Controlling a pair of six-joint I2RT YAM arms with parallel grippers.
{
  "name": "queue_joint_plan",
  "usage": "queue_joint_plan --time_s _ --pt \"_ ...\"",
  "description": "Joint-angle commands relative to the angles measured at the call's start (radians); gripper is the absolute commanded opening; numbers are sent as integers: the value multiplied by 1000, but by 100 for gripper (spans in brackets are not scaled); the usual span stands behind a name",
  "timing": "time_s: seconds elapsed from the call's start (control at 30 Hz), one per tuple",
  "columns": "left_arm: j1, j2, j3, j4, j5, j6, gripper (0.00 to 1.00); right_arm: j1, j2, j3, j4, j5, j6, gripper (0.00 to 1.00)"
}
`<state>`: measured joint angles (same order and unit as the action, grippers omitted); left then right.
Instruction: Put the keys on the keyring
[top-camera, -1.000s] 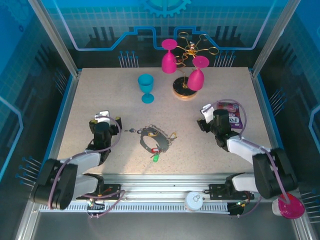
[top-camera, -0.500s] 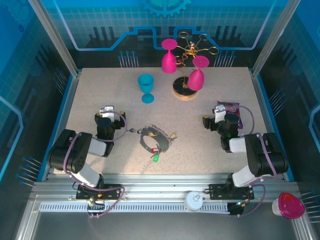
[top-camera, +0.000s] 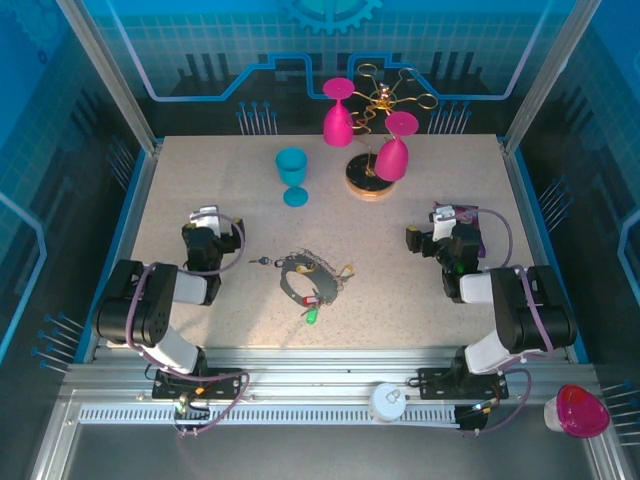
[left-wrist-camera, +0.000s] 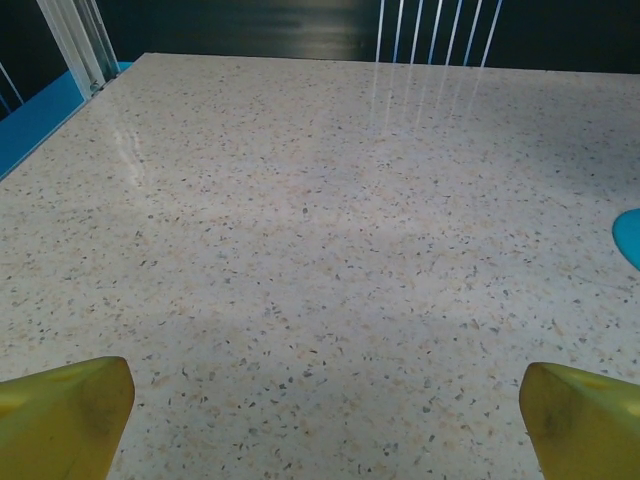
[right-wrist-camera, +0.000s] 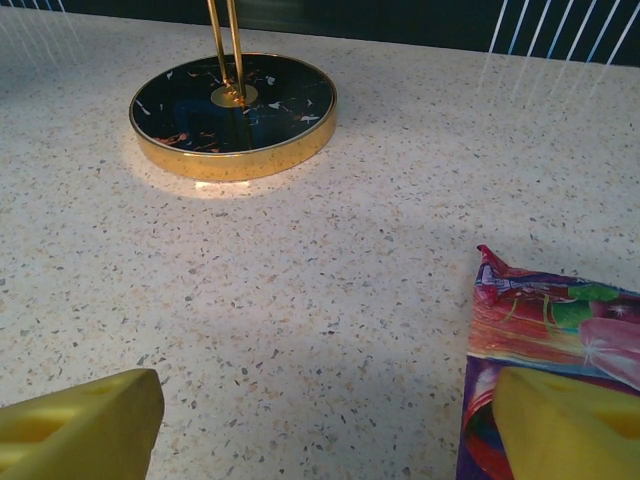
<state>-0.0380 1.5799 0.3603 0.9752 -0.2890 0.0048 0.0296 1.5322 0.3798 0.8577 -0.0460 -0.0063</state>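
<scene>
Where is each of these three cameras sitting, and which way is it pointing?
Top external: above and behind the arms, looking down on the table; both arms show, with the left gripper and right gripper.
Left wrist: low on the left arm, facing the table's far edge; two yellow fingertips sit at the bottom corners.
Right wrist: low on the right arm, facing the gold rack base and a colourful packet; its yellow fingertips sit at the bottom corners.
Shared: the top and right wrist views both show the gold rack base.

Bright overhead light floods the speckled beige tabletop (left-wrist-camera: 300, 250). Glare streaks lie far ahead of the left gripper (left-wrist-camera: 325, 420); soft shadow pools just before its blurred yellow fingertips (left-wrist-camera: 60, 415).
</scene>
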Motion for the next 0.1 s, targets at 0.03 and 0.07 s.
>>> queue_joint_plan --time_s 0.03,0.07 --pt "1 -20 9 -16 45 -20 99 -5 8 18 32 3 5 100" --pt "1 -19 9 -13 46 -20 99 0 6 16 35 28 6 100"
